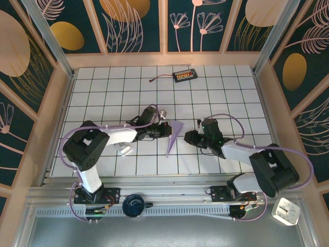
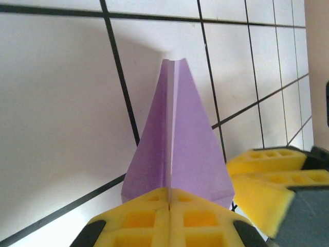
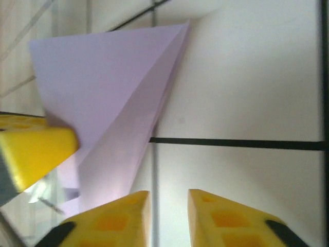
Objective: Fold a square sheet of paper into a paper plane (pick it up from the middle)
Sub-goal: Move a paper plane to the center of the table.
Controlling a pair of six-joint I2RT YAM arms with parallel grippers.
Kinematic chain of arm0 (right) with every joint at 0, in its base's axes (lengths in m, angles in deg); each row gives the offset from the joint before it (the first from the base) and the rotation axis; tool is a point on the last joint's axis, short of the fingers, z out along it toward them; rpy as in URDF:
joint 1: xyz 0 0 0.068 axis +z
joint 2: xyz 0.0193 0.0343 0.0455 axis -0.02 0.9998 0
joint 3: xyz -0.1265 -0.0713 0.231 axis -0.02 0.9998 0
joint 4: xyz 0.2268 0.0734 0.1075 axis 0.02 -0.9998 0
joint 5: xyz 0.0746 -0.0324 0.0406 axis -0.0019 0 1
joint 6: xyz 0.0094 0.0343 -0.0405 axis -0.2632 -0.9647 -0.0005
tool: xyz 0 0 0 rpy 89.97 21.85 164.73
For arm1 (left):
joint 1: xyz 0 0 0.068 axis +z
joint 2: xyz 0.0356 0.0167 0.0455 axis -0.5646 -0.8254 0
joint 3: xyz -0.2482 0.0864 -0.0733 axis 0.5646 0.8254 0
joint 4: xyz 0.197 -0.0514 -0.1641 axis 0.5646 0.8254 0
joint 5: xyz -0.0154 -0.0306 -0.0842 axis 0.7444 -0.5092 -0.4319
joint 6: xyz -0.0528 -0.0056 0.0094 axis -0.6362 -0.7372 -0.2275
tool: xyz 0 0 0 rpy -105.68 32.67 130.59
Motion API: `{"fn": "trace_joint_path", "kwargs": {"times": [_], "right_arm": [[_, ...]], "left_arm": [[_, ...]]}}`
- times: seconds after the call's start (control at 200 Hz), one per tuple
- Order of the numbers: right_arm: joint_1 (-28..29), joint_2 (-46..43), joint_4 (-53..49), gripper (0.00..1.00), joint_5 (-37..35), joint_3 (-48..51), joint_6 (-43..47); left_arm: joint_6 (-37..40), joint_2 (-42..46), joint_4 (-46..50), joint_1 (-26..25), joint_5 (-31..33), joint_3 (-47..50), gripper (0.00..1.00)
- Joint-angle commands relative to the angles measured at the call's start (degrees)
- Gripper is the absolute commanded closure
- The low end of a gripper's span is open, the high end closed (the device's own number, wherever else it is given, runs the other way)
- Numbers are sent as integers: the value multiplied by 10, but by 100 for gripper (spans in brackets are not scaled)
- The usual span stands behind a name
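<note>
Pale lavender, plain and unmarked, on the paper plane (image 2: 177,149). Bright yellow on the pads (image 2: 198,218) of the left gripper (image 2: 169,195) and right gripper (image 3: 168,194). White tiles with black grid lines across the table (image 1: 118,92). Dark teal with gold ovals and pink leaf outlines on the far walls (image 1: 139,31).

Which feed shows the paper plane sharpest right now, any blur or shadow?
Top external: sharp, evenly lit, paper plane small. Left wrist: plane crisp, right gripper blurred, soft shadow on tiles. Right wrist: softer overall, right gripper out of focus.
</note>
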Motion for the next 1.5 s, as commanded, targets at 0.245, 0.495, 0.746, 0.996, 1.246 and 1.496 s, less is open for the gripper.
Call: {"fn": "trace_joint_path", "kwargs": {"times": [0.245,0.495,0.746,0.996,1.246,1.496], "right_arm": [[60,62,107,46,27,-40,-72],[65,119,55,52,-26,-72,-76],[63,127,21,78,-53,-80,-62],[35,150,9,95,-36,-82,-6],[27,151,15,96,-21,-74,2],[27,156,20,97,-19,-74,-1]], "left_arm": [[-18,27,42,-23,79,26,100],[-20,28,43,-31,84,25,100],[-21,27,47,-34,89,21,98],[-15,96,34,-31,107,40,64],[-4,93,22,-12,48,46,57],[41,26,59,-23,13,-7,51]]}}
